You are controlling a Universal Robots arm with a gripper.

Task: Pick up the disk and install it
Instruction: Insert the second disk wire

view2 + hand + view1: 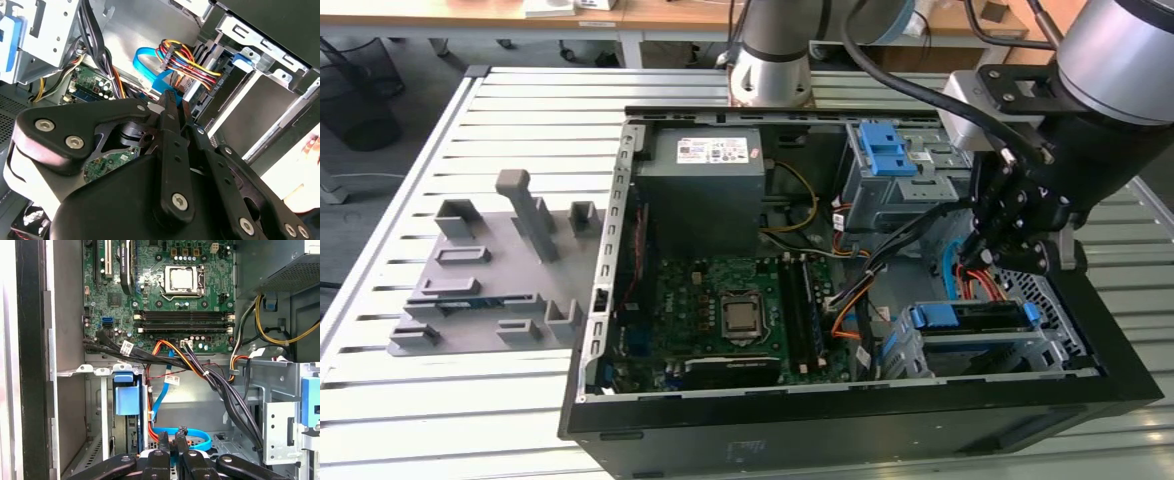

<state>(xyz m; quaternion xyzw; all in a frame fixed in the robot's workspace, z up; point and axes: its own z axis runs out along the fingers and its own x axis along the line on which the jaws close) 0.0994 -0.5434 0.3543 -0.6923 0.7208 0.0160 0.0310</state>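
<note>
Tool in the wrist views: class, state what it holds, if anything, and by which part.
Probably a cable, as far as shows: the tool has its tips close together with it between them, and the disk sits in its bay.

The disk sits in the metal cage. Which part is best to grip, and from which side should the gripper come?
Probably the blue bracket on its two opposite edges, coming from above: the disk stands on edge with a narrow edge open upward, while the metal cage closes in its sides. The gripper hangs close by it.
</note>
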